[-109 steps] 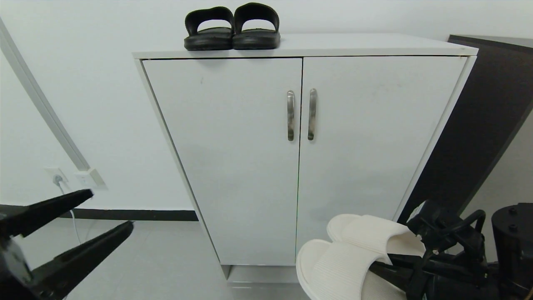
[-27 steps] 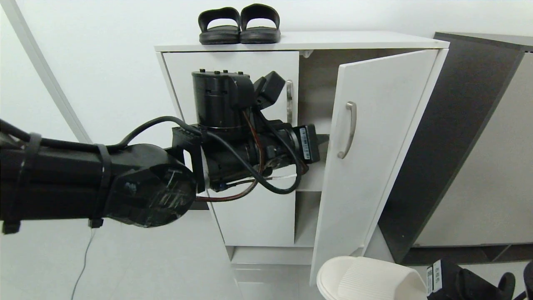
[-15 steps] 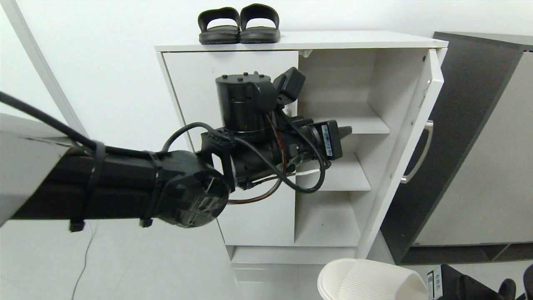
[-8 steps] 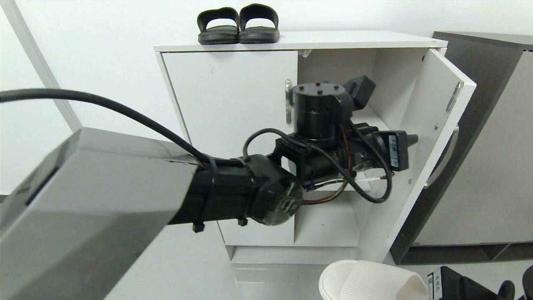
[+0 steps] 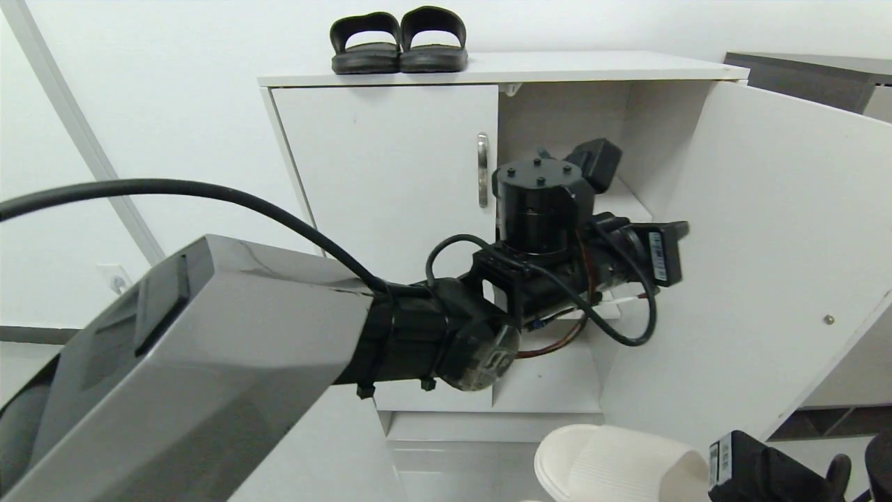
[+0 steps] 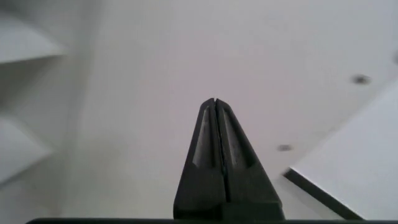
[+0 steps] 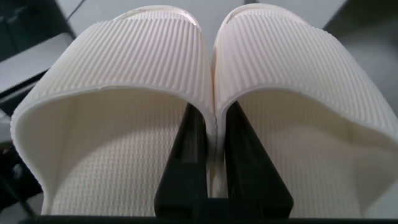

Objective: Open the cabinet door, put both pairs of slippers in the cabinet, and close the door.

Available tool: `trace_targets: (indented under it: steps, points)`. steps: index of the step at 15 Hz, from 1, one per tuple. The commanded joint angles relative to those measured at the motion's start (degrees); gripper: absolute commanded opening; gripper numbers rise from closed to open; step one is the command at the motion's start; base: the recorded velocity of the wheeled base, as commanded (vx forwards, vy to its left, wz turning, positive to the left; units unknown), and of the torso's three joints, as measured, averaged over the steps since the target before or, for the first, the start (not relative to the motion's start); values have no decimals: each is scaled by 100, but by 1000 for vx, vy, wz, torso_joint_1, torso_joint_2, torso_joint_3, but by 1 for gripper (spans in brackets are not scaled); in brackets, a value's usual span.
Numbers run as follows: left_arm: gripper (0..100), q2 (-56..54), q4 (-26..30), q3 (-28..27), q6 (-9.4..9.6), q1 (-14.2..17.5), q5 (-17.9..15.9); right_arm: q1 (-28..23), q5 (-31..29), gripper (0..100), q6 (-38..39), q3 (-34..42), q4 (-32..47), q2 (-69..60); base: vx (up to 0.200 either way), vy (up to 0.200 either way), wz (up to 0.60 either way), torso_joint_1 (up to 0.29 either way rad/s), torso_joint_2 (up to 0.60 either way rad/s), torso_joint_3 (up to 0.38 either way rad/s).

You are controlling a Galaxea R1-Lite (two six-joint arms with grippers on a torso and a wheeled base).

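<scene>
The tall white two-door cabinet [image 5: 592, 66] is standing with its right door [image 5: 766, 244] wide open and its left door [image 5: 383, 167] shut. The left gripper [image 6: 215, 102] is pointing at the open door's inner face, fingers pinched together on nothing. The pair of black rubber slippers [image 5: 398, 42] is sitting on the cabinet's top. Low in front, the right gripper [image 7: 214, 111] is clamping the pair of cream ribbed slippers [image 5: 606, 464] by their touching inner walls.

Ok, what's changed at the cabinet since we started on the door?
The right door went from shut to swung wide open, pushed from inside by the left pincer, which is closed. Unchanged: left door shut, black slippers on top of the cabinet, white slippers clamped in the right pincer.
</scene>
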Motion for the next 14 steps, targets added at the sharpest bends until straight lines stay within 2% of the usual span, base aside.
trace_targets:
  steps: [1, 3, 4, 5, 6, 8, 9, 10, 12, 13, 14]
  points:
    - [0, -648, -20, 743, 16, 596, 120, -416, -294, 0, 34, -363, -3, 385, 0, 0, 0, 0, 0, 0]
    - [0, -1693, 15, 1807, 113, 1202, 217, -609, -1156, 0, 456, -864, -47, 1010, 0, 0, 0, 0, 0, 0]
    - [0, -2344, 94, 2431, 332, 1484, 436, -618, -1674, 0, 834, -1180, -135, 1405, 0, 0, 0, 0, 0, 0]
    - [0, -2493, 130, 2589, 385, 1536, 507, -618, -1797, 0, 922, -1259, -170, 1493, 0, 0, 0, 0, 0, 0]
    - [0, -3882, 666, 3820, 842, 1941, 1324, -689, -2808, 0, 1519, -1971, -478, 2293, 0, 0, 0, 0, 0, 0]
    - [0, -5420, 1615, 4989, 1220, 2319, 2106, -838, -3555, 0, 1677, -2516, -698, 2934, 0, 0, 0, 0, 0, 0]
    - [0, -6343, 2195, 5560, 1510, 2556, 2739, -908, -3907, 0, 1677, -2701, -812, 3260, 0, 0, 0, 0, 0, 0]
    - [0, -6949, 2432, 5920, 1545, 2705, 3267, -935, -4021, 0, 1686, -2815, -988, 3453, 0, 0, 0, 0, 0, 0]
    - [0, -8092, 2494, 6588, 1554, 3224, 4444, -1154, -4250, 0, 1581, -2956, -1445, 3831, 0, 0, 0, 0, 0, 0]
    - [0, -8628, 2661, 7036, 1589, 3690, 4532, -1225, -4311, 0, 1519, -2929, -1621, 3884, 0, 0, 0, 0, 0, 0]
    - [0, -9147, 2819, 7608, 1809, 4103, 4567, -1277, -4311, 0, 1519, -2859, -1673, 3901, 0, 0, 0, 0, 0, 0]
